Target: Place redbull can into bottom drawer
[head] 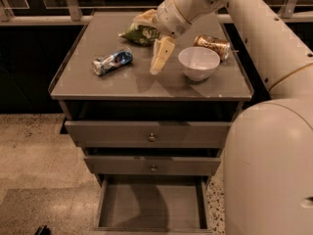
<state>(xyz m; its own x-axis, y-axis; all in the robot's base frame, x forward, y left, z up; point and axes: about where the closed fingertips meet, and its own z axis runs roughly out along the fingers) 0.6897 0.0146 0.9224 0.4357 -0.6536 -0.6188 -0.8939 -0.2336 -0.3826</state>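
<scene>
The redbull can point(113, 61), blue and silver and dented, lies on its side on the left part of the cabinet top point(98, 84). My gripper point(157, 66) hangs over the middle of the top, its pale fingers point(162, 54) pointing down and to the left. It is to the right of the can and apart from it, with nothing in it. The bottom drawer point(152, 204) is pulled out below, and its flat floor is bare.
A white bowl point(198, 62) stands just right of the gripper. A gold-brown can point(212, 44) lies behind the bowl. A green snack bag point(139, 32) lies at the back. Two knobbed drawers point(151, 137) above are slightly ajar. My arm fills the right side.
</scene>
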